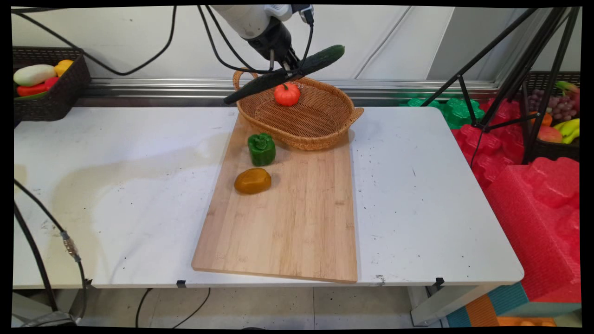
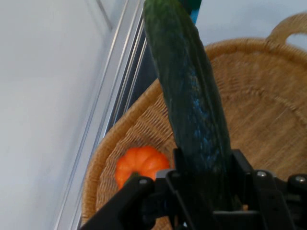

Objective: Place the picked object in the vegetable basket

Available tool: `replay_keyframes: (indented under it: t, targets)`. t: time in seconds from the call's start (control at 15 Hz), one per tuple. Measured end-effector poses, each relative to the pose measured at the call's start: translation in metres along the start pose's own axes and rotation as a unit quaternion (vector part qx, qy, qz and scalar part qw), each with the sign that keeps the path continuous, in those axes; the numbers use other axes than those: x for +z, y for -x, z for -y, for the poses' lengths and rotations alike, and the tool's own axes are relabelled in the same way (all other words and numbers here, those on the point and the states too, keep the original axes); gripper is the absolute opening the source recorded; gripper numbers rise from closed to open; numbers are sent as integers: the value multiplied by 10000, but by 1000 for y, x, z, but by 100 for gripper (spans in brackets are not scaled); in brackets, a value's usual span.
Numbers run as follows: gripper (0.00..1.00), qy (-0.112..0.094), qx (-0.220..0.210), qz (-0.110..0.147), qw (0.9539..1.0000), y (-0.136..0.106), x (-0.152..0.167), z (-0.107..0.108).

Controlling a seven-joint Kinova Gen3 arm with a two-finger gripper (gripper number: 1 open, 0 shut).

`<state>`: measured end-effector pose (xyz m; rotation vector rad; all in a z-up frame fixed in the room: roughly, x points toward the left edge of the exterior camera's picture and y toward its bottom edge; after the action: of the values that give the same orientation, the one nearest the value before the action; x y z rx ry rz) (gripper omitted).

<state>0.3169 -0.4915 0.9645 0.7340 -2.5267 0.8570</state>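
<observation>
Holding: gripper (image 1: 291,70) clenching a long dark-green cucumber (image 1: 284,74) near its middle, the cucumber hanging tilted in the air, its left end low and its right end high.
Lying nearest on the board: brownish-orange rounded vegetable (image 1: 252,181), possibly a potato, resting on the left part of the bamboo cutting board (image 1: 297,218).
Standing just behind it: green bell pepper (image 1: 261,149), upright on the same board, close beside the basket's near-left wall.
Sitting at the board's far end: oval wicker basket (image 1: 320,134), with a small orange pumpkin (image 1: 287,94) inside, toward its far-left side.
Hovering: cucumber over the basket's far-left rim and handle, above the pumpkin, touching neither as far as can be judged.
Handling well: judging the cucumber long against the basket, so keeping its length aligned with the basket's long axis; keeping the low left end off the rim and handle; keeping clear of the pumpkin.
Being hidden: fingertips in the hand view, covered by the cucumber (image 2: 192,110); only the black linkage showing below.
Being cut off: cucumber's far tip at the hand view's top edge; pumpkin (image 2: 141,165) partly behind the linkage; basket (image 2: 268,120) only partly in frame.
</observation>
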Motion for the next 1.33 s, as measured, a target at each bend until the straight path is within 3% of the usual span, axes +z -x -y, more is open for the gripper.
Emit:
replay_keyframes:
  t: [0.67, 1.07, 1.13, 1.33]
  targets:
    - [0, 250, 443, 789, 9956, 18, 63, 25]
    - [0, 356, 663, 962, 9925, 19, 80, 26]
    - [100, 372, 694, 984, 9920, 19, 82, 26]
    - [100, 414, 796, 1031, 9906, 18, 87, 24]
